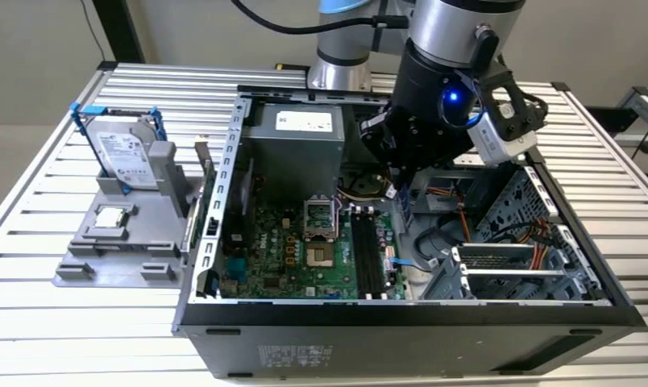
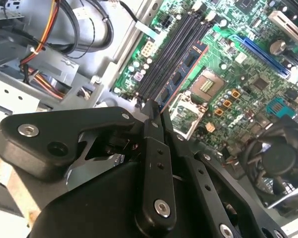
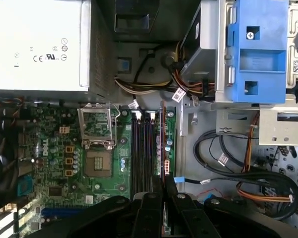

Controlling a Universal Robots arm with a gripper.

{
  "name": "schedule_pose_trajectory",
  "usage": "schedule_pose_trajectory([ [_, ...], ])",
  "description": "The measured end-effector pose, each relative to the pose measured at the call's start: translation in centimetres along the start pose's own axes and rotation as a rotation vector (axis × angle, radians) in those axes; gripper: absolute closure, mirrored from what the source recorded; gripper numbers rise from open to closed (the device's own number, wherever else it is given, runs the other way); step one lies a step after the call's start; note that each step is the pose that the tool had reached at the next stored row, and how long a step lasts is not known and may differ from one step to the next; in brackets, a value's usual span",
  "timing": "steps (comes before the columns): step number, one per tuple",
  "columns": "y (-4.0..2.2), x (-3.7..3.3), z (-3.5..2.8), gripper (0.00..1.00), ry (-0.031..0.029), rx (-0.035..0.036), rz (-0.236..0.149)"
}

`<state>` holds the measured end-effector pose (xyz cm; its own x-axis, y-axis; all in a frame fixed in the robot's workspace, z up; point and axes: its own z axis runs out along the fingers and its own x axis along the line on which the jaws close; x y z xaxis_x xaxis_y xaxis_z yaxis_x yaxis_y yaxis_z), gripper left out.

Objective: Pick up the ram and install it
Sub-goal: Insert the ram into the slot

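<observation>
My gripper (image 1: 403,181) hangs inside the open computer case (image 1: 211,234), shut on the ram (image 1: 407,208), a thin blue-green stick pointing down at the motherboard. In the second wrist view the ram (image 2: 183,74) runs out from the closed fingertips (image 2: 150,110) above the black slots (image 2: 171,47), roughly parallel to them. In the first wrist view the ram (image 3: 163,144) is edge-on, a thin line just beside the black slots (image 3: 141,153), with the gripper (image 3: 164,182) below it. Whether the ram touches a slot I cannot tell.
A silver hard drive in a blue frame (image 1: 125,149) and a small square processor chip (image 1: 109,216) sit on a grey stand outside the case. Inside are the power supply (image 3: 35,44), the processor socket (image 3: 99,163), a blue drive cage (image 3: 256,49) and loose cables (image 3: 238,168).
</observation>
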<state>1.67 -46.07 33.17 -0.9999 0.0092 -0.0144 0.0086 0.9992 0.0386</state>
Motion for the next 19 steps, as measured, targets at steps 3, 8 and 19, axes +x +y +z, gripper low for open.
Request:
schedule_pose_trajectory([
  [3, 0.00, 0.01, 0.22, 1.00, 0.0038, 0.0042, 0.000],
  [8, -0.06, 0.02, 1.59, 1.00, 0.0065, 0.0050, 0.000],
  [19, -0.14, 0.05, 3.43, 1.00, 0.0064, 0.0049, 0.001],
])
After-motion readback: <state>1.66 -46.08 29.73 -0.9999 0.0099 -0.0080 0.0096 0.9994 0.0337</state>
